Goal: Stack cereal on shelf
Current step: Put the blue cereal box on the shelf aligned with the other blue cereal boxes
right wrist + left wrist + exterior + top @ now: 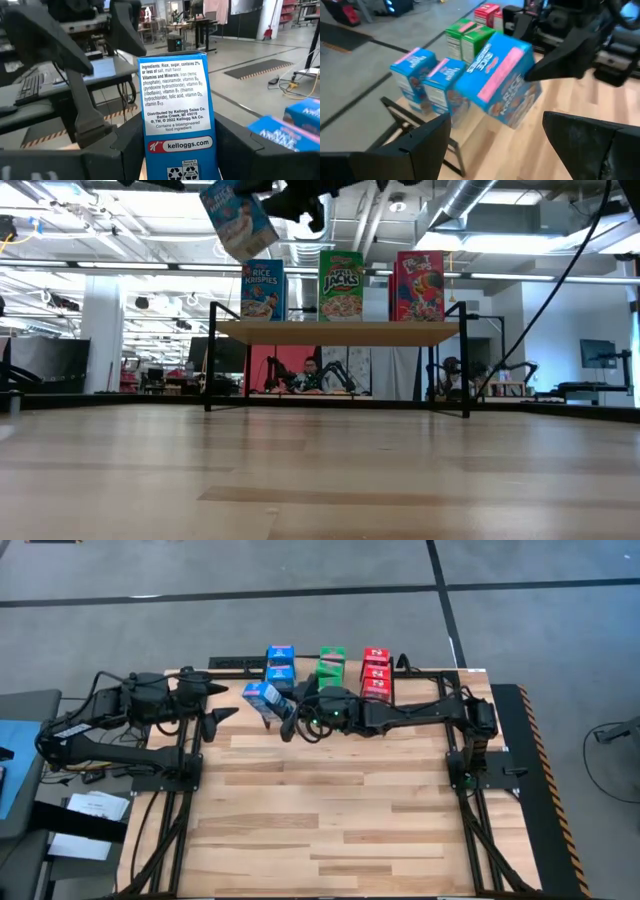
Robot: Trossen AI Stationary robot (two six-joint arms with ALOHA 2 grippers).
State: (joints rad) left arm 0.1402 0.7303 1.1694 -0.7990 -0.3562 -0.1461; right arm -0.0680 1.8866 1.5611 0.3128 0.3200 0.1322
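The right gripper (283,716) clamps a tilted blue box (263,697) between its fingers, above the shelf (340,332); the left gripper (222,700) waits wide beside it.

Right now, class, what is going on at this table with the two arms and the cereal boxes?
The right claw holds a blue cereal box tilted in the air, near the blue boxes on the shelf. Green boxes and red boxes already stand in their own rows there. The left claw waits open, just left of the lifted box, holding nothing.
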